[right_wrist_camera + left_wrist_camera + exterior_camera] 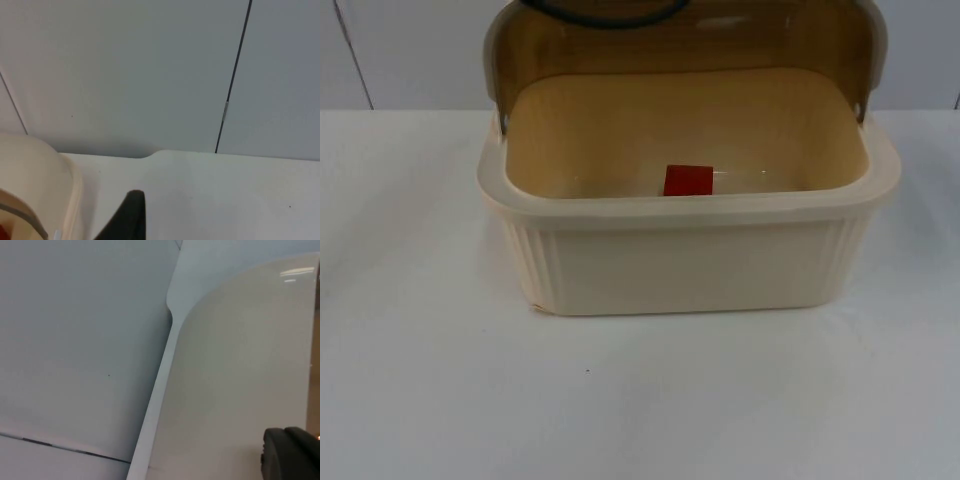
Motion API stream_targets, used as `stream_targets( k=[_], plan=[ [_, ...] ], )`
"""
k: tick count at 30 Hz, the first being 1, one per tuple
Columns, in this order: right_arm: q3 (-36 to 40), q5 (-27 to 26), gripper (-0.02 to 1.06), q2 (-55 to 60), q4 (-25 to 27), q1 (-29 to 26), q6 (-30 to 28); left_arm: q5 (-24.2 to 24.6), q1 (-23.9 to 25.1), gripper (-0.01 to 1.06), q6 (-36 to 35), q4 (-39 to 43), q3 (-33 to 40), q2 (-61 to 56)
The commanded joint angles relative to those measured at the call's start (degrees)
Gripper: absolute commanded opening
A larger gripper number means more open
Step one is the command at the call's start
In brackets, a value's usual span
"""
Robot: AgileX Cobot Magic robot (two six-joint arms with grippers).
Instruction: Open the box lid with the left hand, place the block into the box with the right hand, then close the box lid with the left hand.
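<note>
A cream ribbed box stands in the middle of the table in the top view. Its cream lid is swung up and back, so the box stands open. A red block lies on the box floor, close behind the front wall. My left gripper hangs right by the box near the wall, with the cream lid beside it. My right gripper is next to the box's rounded rim, over the table and apart from it.
The white table runs wide in front of the box and on both sides. The grey partition wall closes the far edge, with a dark vertical seam in it.
</note>
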Motion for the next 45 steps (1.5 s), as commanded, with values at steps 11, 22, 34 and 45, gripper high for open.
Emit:
stream_targets(
  k=[11, 22, 34, 45],
  plan=[
    [-0.3, -0.1, 1.05, -0.4, 0.3, -0.2, 0.0, 0.1, -0.1, 0.00, -1.1, -1.0, -0.1, 0.7],
    [-0.3, -0.5, 1.05, -0.4, 0.3, -0.2, 0.0, 0.2, -0.1, 0.00, -1.6, 0.0, 0.0, 0.7],
    [-0.3, -0.6, 1.05, -0.4, 0.3, -0.2, 0.0, -1.0, -0.1, 0.00, -1.6, 0.3, 7.6, -0.4],
    [-0.3, -0.9, 1.05, -0.4, 0.3, -0.2, 0.0, -1.1, -0.4, 0.00, -3.0, 0.0, 7.9, -2.0]
  ],
)
